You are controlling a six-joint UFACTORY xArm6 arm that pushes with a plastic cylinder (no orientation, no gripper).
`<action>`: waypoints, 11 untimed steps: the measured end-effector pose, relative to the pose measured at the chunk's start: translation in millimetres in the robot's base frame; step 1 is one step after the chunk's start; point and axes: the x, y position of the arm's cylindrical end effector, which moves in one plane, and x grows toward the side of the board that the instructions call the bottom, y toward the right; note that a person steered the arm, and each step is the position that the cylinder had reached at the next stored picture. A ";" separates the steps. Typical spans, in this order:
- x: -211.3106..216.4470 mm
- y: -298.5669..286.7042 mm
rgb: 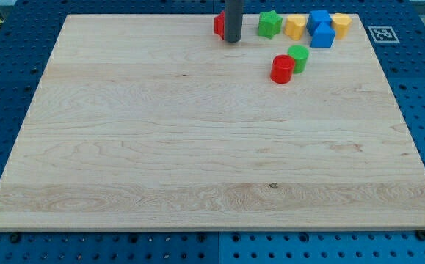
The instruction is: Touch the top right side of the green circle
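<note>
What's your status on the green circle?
My tip at the view's top edge, beside a red block. Green circle off to the view's right, untouched, red cylinder against it. Green star sits between.

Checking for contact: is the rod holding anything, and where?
Nothing is held. My tip sits beside a partly hidden red block, apart from the green circle.

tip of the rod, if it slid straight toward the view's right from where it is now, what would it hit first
Most likely the green star block. My tip sits at the view's top, just in front of a red block, and the star is the nearest block to its right. Depth is unclear; the tip might pass just below it.
</note>
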 end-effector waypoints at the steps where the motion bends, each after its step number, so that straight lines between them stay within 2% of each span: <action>1: 0.2 3.5; 3: 11.6 71.0; 6: 63.4 188.7; 11: 87.8 172.0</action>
